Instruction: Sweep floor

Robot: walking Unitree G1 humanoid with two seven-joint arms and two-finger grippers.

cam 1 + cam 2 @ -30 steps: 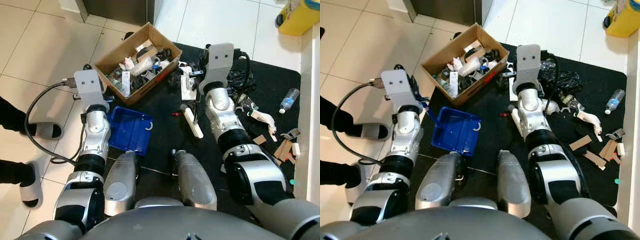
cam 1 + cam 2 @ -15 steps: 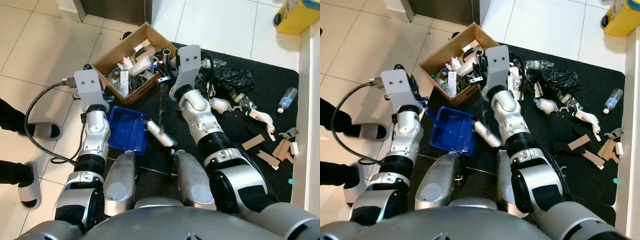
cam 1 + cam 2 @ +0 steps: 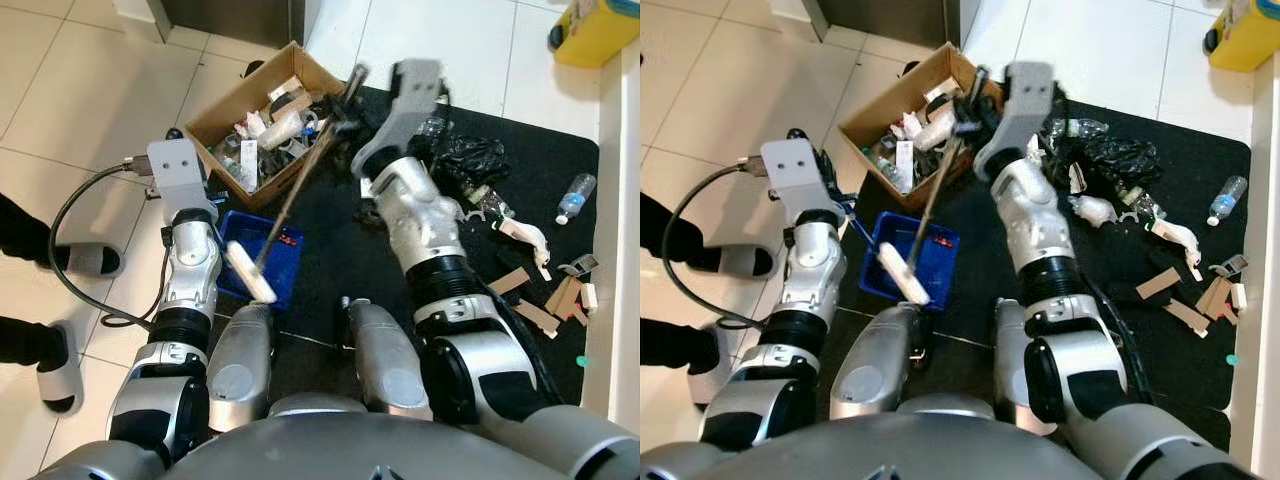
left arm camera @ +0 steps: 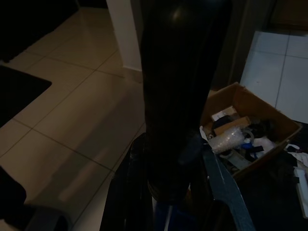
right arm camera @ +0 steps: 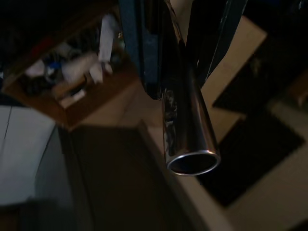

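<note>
My right gripper (image 3: 345, 108) is shut on the metal handle (image 5: 187, 139) of a brush. The handle slants down to the white brush head (image 3: 250, 275), which is at the near edge of the blue dustpan (image 3: 285, 250). The dustpan lies on the black mat (image 3: 340, 250), and a small red bit (image 3: 290, 240) rests in it. My left gripper (image 3: 835, 190) is at the dustpan's far left corner, shut on its dark handle (image 4: 178, 106). Litter lies over the right of the mat: a black bag (image 3: 470, 160), cardboard scraps (image 3: 545, 300) and a plastic bottle (image 3: 578, 198).
An open cardboard box (image 3: 215, 115) full of rubbish stands just beyond the dustpan. A person's slippered feet (image 3: 75, 260) are on the tiles at the left, beside a looping black cable (image 3: 70, 240). A yellow container (image 3: 600, 30) sits at the far right.
My right arm has swung the brush from the right of the mat to the left, so its head has moved across the mat to the dustpan. The left arm and dustpan have stayed put.
</note>
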